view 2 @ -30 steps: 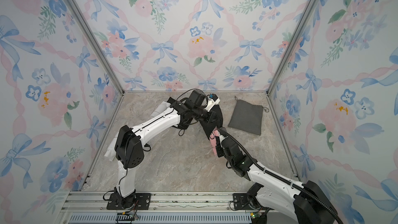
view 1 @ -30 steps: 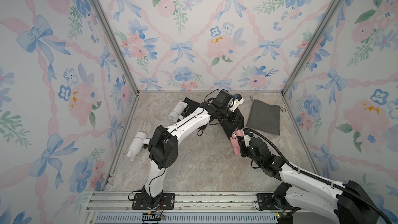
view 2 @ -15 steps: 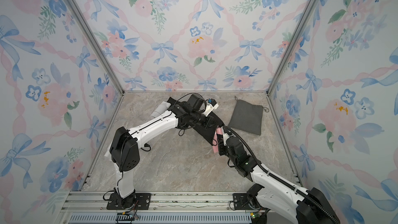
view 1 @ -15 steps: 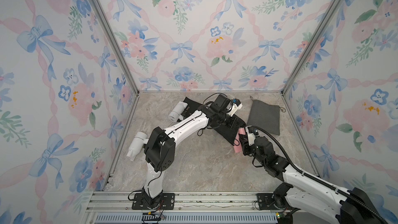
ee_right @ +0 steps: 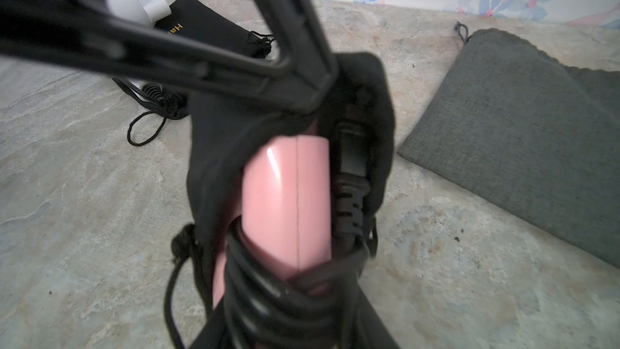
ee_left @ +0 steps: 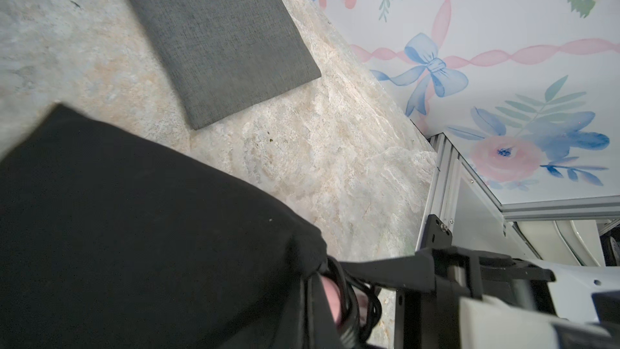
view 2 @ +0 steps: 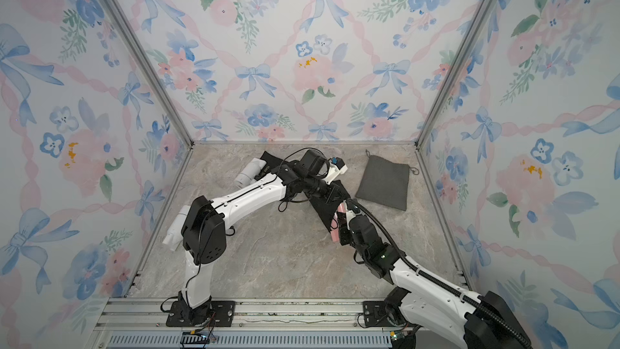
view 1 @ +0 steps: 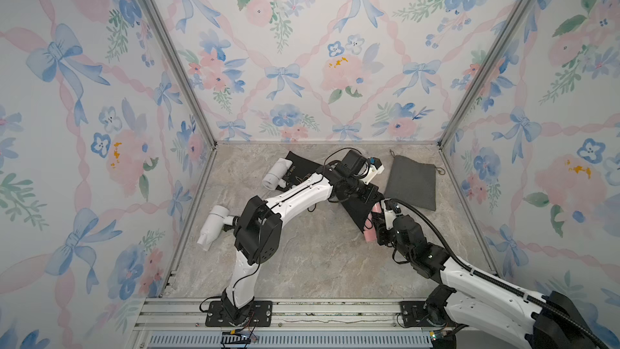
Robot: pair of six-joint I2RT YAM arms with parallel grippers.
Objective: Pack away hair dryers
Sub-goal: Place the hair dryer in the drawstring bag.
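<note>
Left arm (view 1: 295, 196) stretches across the marble surface (view 1: 302, 263), left gripper (view 1: 368, 196) pinched shut on the rim of a black cloth drawstring pouch (view 1: 355, 211). Right arm (view 1: 469, 276) reaches forward, right gripper (view 1: 375, 221) clasping the pink plastic barrel-shaped hair dryer (ee_right: 285, 196), partly inside that pouch, toward the surface's right edge.

Your desk (view 1: 318, 263) is a mottled, stone-look slab. Its grey pouch (view 1: 411, 184) lies flat near the back right corner. Level with that pouch and well apart from it, a black pouch (view 1: 302, 169) with gold lettering lies flat. A white hair dryer (view 1: 276, 172) touches the edge farthest from the grey pouch. Farther still, nearer the front, lies a second white hair dryer (view 1: 213, 226).
</note>
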